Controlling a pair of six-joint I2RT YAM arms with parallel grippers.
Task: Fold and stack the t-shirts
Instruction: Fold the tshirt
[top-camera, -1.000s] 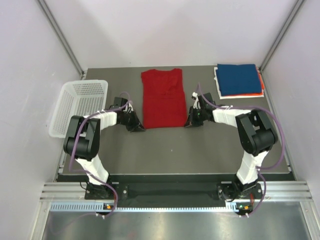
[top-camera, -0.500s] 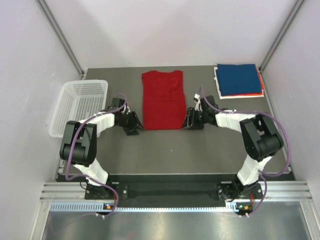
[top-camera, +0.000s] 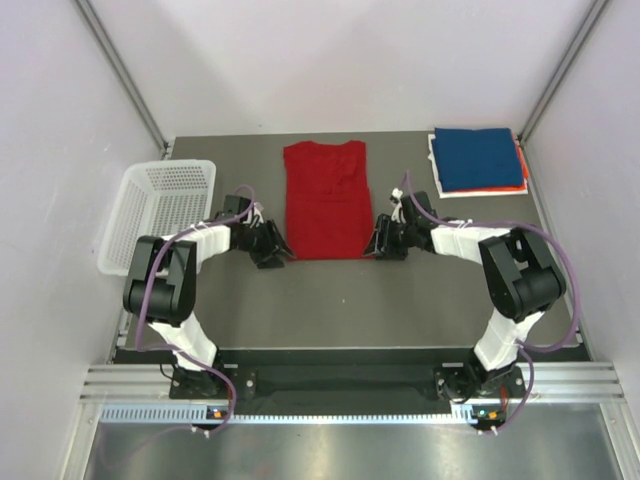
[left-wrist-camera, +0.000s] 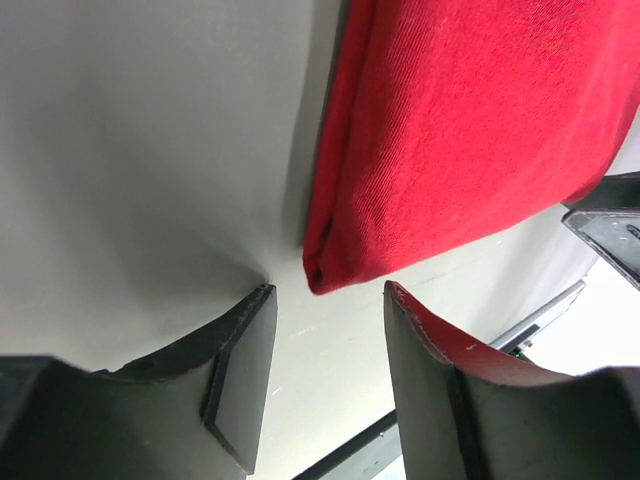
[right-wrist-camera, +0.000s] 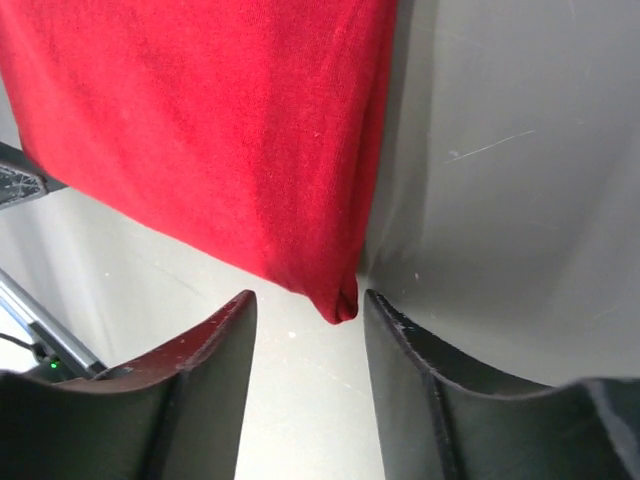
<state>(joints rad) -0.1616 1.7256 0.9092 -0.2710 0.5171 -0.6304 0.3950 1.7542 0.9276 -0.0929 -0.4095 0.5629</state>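
A bright red t-shirt lies flat in a long folded strip at the middle of the table. My left gripper stands open at the shirt's near left corner, which lies just beyond the fingertips. My right gripper is open at the near right corner, also just past its fingertips. Nothing sits between either pair of jaws. A stack of folded t-shirts, dark blue on top with orange and white edges below, rests at the back right.
A white mesh basket sits at the table's left edge, close behind my left arm. Grey walls with metal posts close in the table on three sides.
Both grippers were shut on the red shirt's near corners a second ago; they have opened and let go. The shirt's near edge now lies flat on the table.
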